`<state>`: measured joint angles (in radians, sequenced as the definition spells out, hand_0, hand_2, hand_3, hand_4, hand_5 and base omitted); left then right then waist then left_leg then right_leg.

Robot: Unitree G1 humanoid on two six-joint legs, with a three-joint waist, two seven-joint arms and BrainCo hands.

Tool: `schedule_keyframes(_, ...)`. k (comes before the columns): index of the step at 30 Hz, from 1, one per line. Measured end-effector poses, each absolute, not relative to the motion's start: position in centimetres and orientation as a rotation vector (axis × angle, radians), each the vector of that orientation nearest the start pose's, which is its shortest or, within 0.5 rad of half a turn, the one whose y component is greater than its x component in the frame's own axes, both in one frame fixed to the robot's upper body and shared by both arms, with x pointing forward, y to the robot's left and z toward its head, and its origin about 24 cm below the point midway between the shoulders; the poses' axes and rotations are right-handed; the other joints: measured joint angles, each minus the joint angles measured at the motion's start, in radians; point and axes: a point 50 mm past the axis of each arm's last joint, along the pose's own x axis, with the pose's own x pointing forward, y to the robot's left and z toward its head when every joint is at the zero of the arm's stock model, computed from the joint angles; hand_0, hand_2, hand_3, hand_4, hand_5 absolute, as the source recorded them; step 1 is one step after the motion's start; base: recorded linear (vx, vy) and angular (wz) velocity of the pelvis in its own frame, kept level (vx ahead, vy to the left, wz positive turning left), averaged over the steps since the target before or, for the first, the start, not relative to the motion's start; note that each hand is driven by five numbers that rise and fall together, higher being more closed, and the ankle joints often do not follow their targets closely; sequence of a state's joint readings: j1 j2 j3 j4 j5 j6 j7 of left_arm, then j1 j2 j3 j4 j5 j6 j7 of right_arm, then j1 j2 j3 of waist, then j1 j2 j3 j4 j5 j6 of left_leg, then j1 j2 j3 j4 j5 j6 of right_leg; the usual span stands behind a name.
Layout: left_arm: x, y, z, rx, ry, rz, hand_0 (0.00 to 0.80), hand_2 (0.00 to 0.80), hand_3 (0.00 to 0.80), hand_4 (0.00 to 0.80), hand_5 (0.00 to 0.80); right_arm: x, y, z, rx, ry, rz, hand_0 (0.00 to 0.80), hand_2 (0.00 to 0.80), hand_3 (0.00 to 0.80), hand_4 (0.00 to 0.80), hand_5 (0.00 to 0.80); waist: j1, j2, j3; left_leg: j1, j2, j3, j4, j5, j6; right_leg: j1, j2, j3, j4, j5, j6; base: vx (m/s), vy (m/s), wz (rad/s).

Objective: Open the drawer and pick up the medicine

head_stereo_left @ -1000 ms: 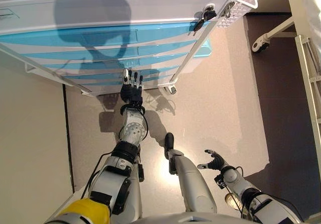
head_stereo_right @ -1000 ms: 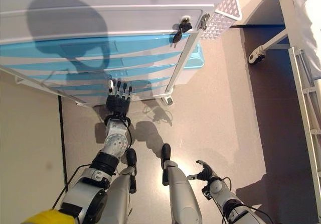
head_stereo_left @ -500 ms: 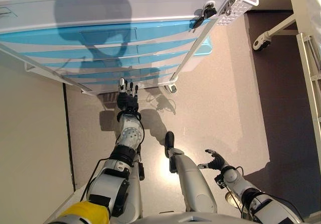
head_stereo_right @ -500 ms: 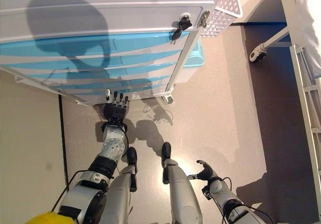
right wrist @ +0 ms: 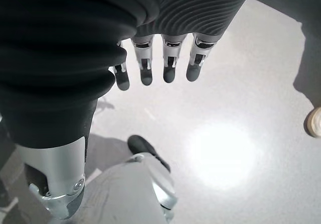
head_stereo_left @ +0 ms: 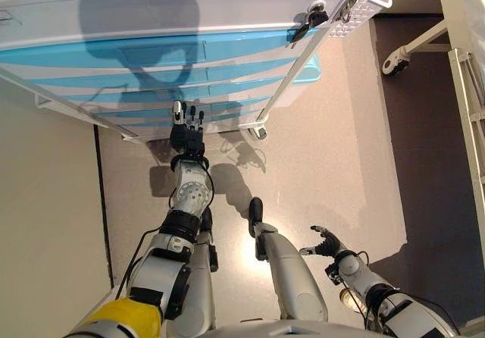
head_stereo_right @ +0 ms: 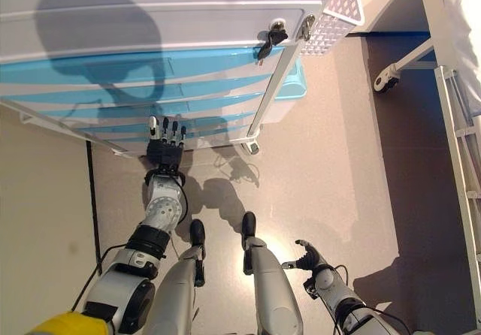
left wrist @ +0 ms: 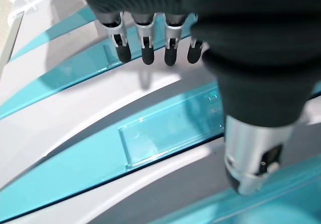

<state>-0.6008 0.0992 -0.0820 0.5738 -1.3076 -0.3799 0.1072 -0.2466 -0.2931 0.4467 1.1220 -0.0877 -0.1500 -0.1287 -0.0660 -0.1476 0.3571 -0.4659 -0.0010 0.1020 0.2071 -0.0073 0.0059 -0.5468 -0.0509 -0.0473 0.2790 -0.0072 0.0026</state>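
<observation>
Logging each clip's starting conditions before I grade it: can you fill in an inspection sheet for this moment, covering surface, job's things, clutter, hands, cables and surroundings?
Surface: pale speckled floor, mostly bare where visible.
Job's things: white drawer cabinet on wheels, with translucent blue drawer fronts, all appearing closed; medicine not seen.
Clutter: a round beige object on the floor by the right hand.
Hands: left hand raised, fingers straight, at the lower drawer fronts, holding nothing; contact cannot be told. Right hand low beside the robot, fingers relaxed, empty.
Cables: nothing seen apart from the robot's own.
Surroundings: keys hanging in the lock on the cabinet's top corner; perforated white side basket; white frame with a caster to the right; beige wall on the left.
</observation>
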Motion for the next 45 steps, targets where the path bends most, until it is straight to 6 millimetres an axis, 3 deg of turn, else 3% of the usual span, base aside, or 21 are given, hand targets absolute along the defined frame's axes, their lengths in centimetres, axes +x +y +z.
schedule_keyframes(45,35.8,16.1,10.8,-1.153,-0.205,0.119,0.0,0.0,0.0,0.0,0.0,20.2,-21.7,-11.7,-0.698,0.776,0.259,0.0,0.0,0.0,0.0,0.0,0.0,0.001,0.004,0.024,-0.002,0.002,-0.008,0.012,0.0,0.013,-0.003,-0.001,0.013,0.004,-0.005,0.001,0.001,0.0)
